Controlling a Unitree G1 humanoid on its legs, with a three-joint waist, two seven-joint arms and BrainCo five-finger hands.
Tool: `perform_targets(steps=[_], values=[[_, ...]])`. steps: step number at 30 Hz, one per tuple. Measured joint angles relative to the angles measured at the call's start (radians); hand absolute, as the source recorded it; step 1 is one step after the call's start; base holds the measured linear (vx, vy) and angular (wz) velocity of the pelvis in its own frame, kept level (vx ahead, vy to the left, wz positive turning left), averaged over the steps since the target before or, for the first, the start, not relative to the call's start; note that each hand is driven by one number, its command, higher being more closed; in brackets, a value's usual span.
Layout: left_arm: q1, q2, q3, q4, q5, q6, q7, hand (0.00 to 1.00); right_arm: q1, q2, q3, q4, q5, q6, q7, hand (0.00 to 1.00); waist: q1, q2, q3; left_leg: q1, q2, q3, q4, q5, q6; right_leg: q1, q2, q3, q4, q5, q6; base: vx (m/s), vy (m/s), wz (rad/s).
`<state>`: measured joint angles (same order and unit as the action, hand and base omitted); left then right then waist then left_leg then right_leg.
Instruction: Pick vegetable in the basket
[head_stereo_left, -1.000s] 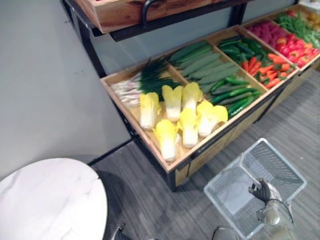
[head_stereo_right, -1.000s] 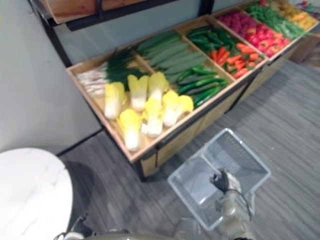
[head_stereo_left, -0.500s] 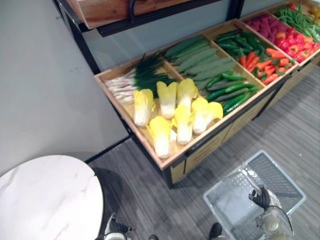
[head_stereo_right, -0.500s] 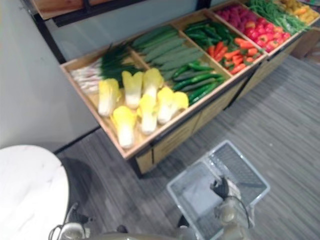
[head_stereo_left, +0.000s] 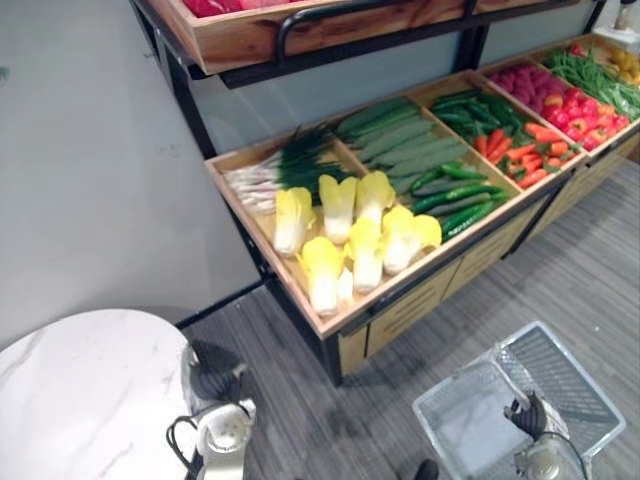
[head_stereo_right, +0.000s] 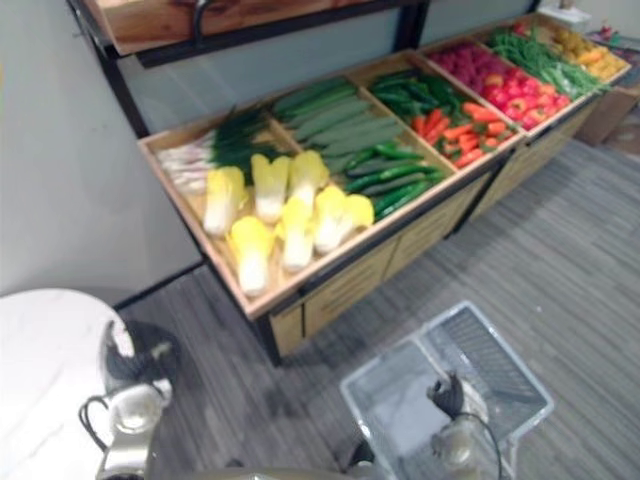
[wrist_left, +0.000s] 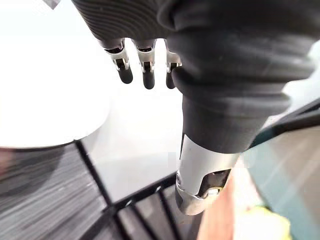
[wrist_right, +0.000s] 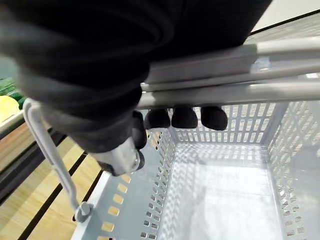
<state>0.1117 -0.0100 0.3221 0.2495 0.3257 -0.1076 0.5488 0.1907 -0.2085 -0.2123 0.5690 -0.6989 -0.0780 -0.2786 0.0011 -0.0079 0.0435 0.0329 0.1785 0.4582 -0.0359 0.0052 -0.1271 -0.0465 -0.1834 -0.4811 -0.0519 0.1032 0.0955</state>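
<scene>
A wooden stand (head_stereo_left: 350, 318) holds yellow-white cabbages (head_stereo_left: 345, 235), spring onions (head_stereo_left: 270, 170), long green gourds (head_stereo_left: 400, 130), cucumbers (head_stereo_left: 460, 190), carrots (head_stereo_left: 520, 152) and red peppers (head_stereo_left: 575, 105), some kinds sharing a compartment. A pale grey plastic basket (head_stereo_left: 474, 365) hangs empty in front of the stand at the lower right. My right hand (head_stereo_left: 528, 412) is shut on its grey handle (wrist_right: 225, 90), fingers (wrist_right: 185, 117) curled round the bars. My left hand (head_stereo_left: 212, 378) is raised at the lower left by the round table, and its fingers (wrist_left: 146, 75) hang straight with nothing in them.
A white marble-look round table (head_stereo_left: 90, 400) stands at the lower left, close to my left hand. A wooden upper crate (head_stereo_left: 270, 25) on a black frame overhangs the back of the stand. A grey wall is on the left, and grey plank floor (head_stereo_left: 590, 270) lies in front.
My left hand has risen into view at the lower left beside the table. The camera has shifted. My right hand still holds the basket.
</scene>
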Motion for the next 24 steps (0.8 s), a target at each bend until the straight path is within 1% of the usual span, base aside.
perform_targets(steps=[3, 6, 9, 12, 13, 15, 16, 19, 22, 24], values=[[-0.008, -0.035, 0.010, -0.107, 0.000, 0.000, 0.008, 0.00, 0.000, 0.000, -0.013, 0.000, -0.009, 0.000, 0.000, 1.00, 0.001, 0.009, -0.006, 0.005, 0.001, 0.002, -0.003, 0.000, 0.000, 0.002, 0.003, 0.006, 0.000, 0.007, -0.003, 0.00, 0.000, -0.01], [-0.050, -0.036, 0.019, -0.152, 0.000, 0.003, 0.018, 0.00, -0.007, 0.000, -0.013, 0.000, -0.010, 0.000, 0.004, 1.00, 0.000, 0.011, -0.007, 0.010, 0.002, 0.009, -0.002, 0.000, 0.000, 0.002, 0.006, 0.022, 0.000, 0.008, -0.003, 0.00, -0.001, -0.08], [-0.101, -0.032, 0.028, -0.160, 0.000, 0.005, 0.031, 0.00, -0.013, 0.000, -0.012, 0.000, -0.011, -0.001, 0.005, 1.00, 0.000, 0.011, -0.007, 0.019, 0.002, 0.022, -0.002, -0.001, -0.001, 0.002, 0.007, 0.036, 0.000, 0.010, -0.006, -0.03, -0.001, -0.13], [-0.156, -0.019, 0.028, -0.158, 0.000, 0.017, 0.039, 0.00, -0.015, -0.008, 0.004, 0.000, -0.011, -0.009, 0.006, 1.00, -0.009, 0.010, -0.006, 0.023, 0.006, 0.034, -0.002, -0.005, -0.005, 0.002, 0.011, 0.053, 0.000, 0.010, -0.006, -0.06, -0.016, -0.15], [-0.183, -0.005, 0.027, -0.150, 0.000, 0.027, 0.049, 0.00, -0.018, -0.020, 0.031, -0.003, -0.011, -0.016, 0.008, 1.00, -0.023, 0.010, -0.006, 0.024, 0.008, 0.039, -0.002, -0.005, -0.005, -0.001, 0.014, 0.059, -0.001, 0.010, -0.006, -0.05, -0.023, -0.12], [-0.198, 0.003, 0.027, -0.134, 0.001, 0.029, 0.059, 0.00, -0.019, -0.023, 0.038, -0.004, -0.012, -0.017, 0.011, 1.00, -0.025, 0.010, -0.006, 0.026, 0.010, 0.047, -0.002, -0.005, -0.006, -0.004, 0.017, 0.069, -0.002, 0.010, -0.006, -0.03, -0.019, -0.17], [-0.225, 0.016, 0.026, -0.088, 0.001, 0.033, 0.071, 0.00, -0.021, -0.031, 0.055, -0.007, -0.011, -0.020, 0.019, 1.00, -0.027, 0.010, -0.006, 0.031, 0.012, 0.059, -0.003, -0.006, -0.008, -0.005, 0.024, 0.083, -0.011, 0.014, -0.010, -0.02, -0.028, -0.20], [-0.257, 0.015, 0.021, -0.038, 0.000, 0.048, 0.077, 0.00, -0.021, -0.038, 0.065, -0.014, -0.012, -0.023, 0.027, 1.00, -0.030, 0.010, -0.006, 0.027, 0.014, 0.071, -0.005, -0.006, -0.008, -0.017, 0.029, 0.095, -0.014, 0.015, -0.011, -0.02, -0.025, -0.18], [-0.296, 0.015, 0.017, 0.016, -0.002, 0.064, 0.077, 0.00, -0.026, -0.041, 0.068, -0.038, -0.032, -0.023, 0.028, 1.00, -0.033, 0.009, -0.002, 0.020, 0.013, 0.087, -0.008, -0.006, -0.008, -0.041, 0.032, 0.111, -0.018, 0.030, -0.019, 0.01, -0.013, -0.16], [-0.319, 0.015, 0.015, 0.051, -0.006, 0.073, 0.078, 0.00, -0.031, -0.041, 0.085, -0.055, -0.045, -0.023, 0.029, 1.00, -0.049, 0.004, 0.001, 0.018, 0.014, 0.092, -0.009, -0.007, -0.010, -0.049, 0.035, 0.131, -0.017, 0.030, -0.019, 0.00, -0.009, -0.11]])
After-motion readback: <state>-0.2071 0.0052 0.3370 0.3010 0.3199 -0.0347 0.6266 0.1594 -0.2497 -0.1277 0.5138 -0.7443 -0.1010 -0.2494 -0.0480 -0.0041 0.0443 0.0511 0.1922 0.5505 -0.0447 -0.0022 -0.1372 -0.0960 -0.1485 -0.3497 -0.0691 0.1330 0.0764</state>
